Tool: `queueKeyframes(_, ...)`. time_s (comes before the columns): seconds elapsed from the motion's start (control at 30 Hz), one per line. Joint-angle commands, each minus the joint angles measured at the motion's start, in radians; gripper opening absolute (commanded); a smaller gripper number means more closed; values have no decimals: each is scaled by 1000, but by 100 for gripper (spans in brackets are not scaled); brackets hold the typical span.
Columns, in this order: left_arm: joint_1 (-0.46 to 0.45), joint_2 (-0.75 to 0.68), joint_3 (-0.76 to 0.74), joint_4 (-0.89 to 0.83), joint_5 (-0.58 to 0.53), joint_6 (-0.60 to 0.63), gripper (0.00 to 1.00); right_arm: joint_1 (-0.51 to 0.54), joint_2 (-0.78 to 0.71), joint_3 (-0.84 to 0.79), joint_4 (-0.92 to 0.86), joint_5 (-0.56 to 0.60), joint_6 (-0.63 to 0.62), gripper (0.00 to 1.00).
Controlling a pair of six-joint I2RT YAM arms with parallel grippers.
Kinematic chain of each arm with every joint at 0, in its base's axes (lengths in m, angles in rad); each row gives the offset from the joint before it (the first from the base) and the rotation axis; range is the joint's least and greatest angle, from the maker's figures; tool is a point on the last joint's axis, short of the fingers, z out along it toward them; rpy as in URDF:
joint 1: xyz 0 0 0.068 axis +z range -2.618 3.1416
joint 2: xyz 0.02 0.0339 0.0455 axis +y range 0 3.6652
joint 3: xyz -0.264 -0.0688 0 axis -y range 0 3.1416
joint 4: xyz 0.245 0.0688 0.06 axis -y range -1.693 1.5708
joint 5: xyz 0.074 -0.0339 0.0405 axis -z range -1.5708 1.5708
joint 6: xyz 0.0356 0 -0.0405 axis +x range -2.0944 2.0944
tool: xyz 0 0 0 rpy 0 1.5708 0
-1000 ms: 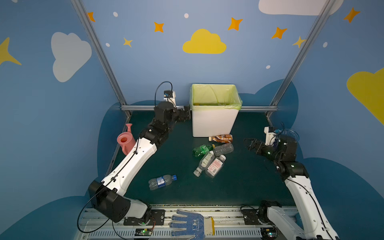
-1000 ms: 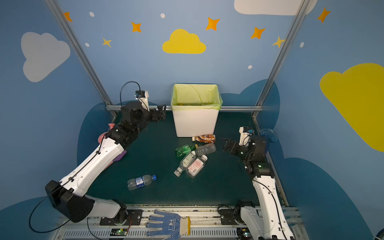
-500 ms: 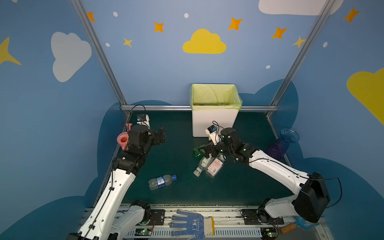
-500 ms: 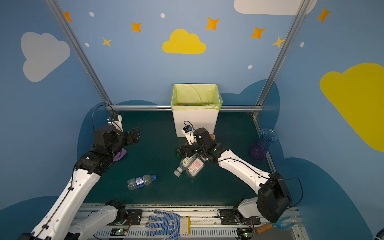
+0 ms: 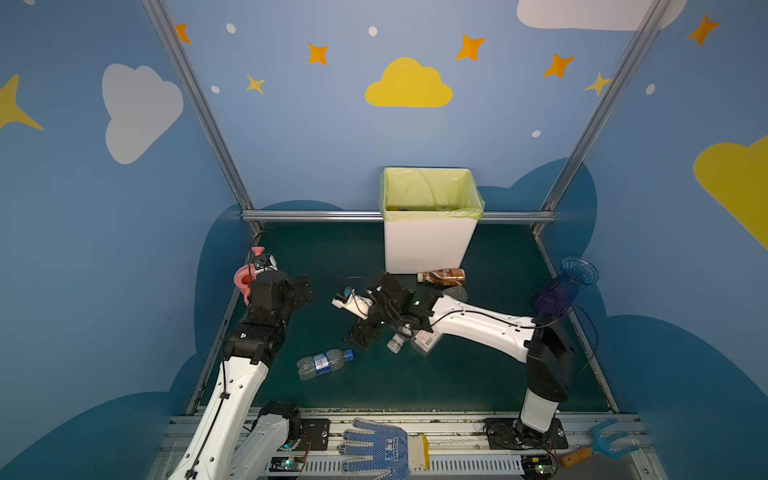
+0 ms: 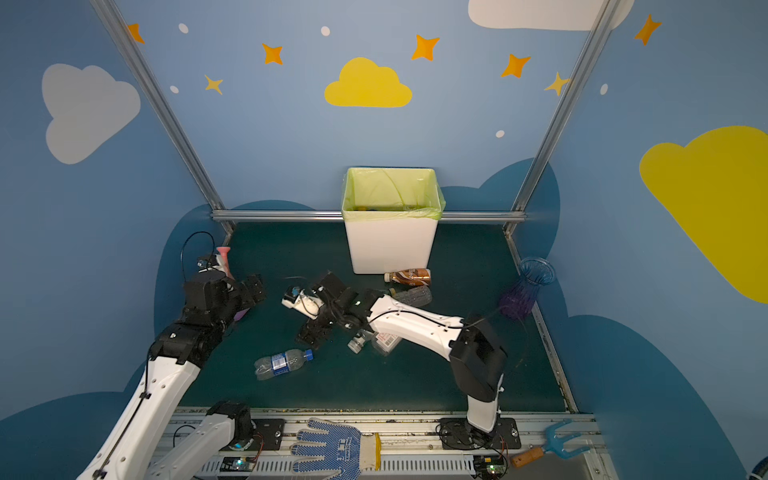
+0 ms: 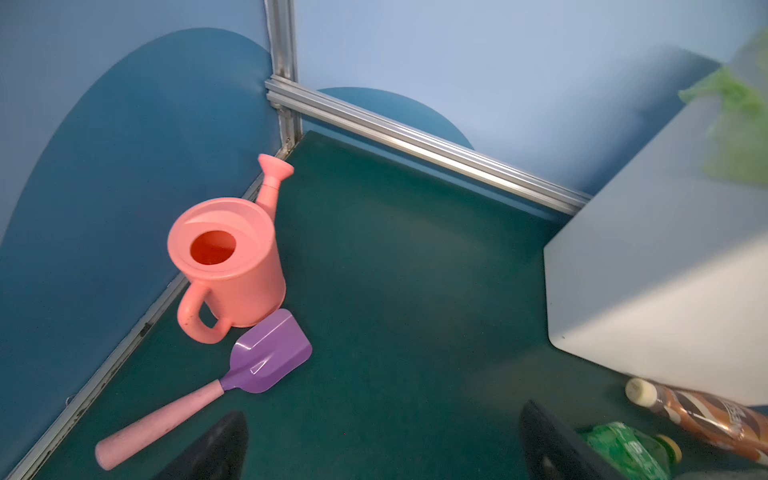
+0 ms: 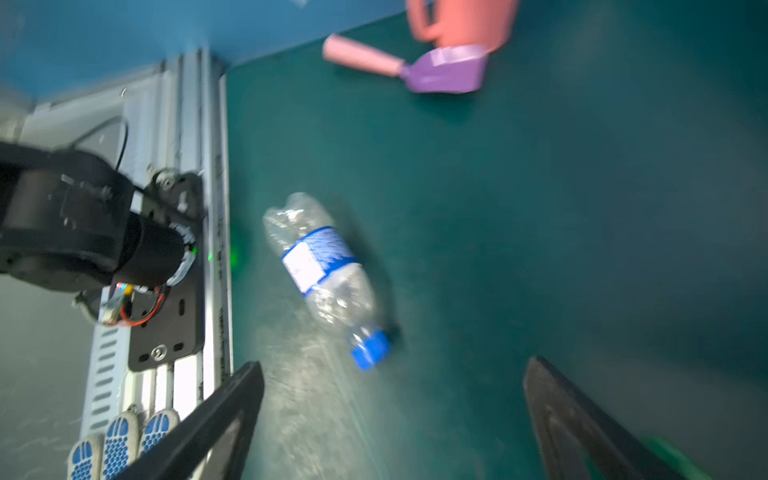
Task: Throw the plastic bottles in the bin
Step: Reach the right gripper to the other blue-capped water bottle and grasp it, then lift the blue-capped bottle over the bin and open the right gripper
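walls point(image 5: 291, 145): blue, yellow cloud point(image 5: 408, 85), white cloud point(image 5: 139, 110), orange stars point(image 5: 470, 47)
floor: dark green mat point(image 5: 415, 386)
frame: metal corner posts point(image 5: 199, 108), back rail point(image 5: 311, 215)
light: even, soft

On my counter point(image 5: 415, 386), the bin point(image 5: 428, 245) is standing at the back, one bottle point(image 5: 442, 276) lying just before it, a lone bottle point(image 5: 324, 363) lying front-left, well apart.

Lighting even and moderate; soft shadows on the dark green table point(image 5: 478, 374). Both top views sharp. Right wrist view motion-blurred: crushed clear plastic bottle with blue cap point(image 8: 324, 266) smeared. Left wrist view: white bin with green liner point(image 7: 665, 270) soft.
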Motion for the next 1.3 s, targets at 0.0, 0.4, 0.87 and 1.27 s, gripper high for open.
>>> queueKeyframes(0.0, 64, 12, 29, 16, 61, -35, 100, 66, 103, 114, -93, -20, -73, 96)
queueKeyframes(0.4, 159, 44, 31, 44, 185, -53, 100, 158, 433, 424, -196, 59, -195, 94)
queueKeyframes(0.87, 167, 62, 26, 34, 203, -53, 100, 215, 600, 615, -387, 292, -363, 64)
queueKeyframes(1.27, 171, 68, 12, 40, 193, -71, 100, 150, 270, 348, -197, 325, -213, 37)
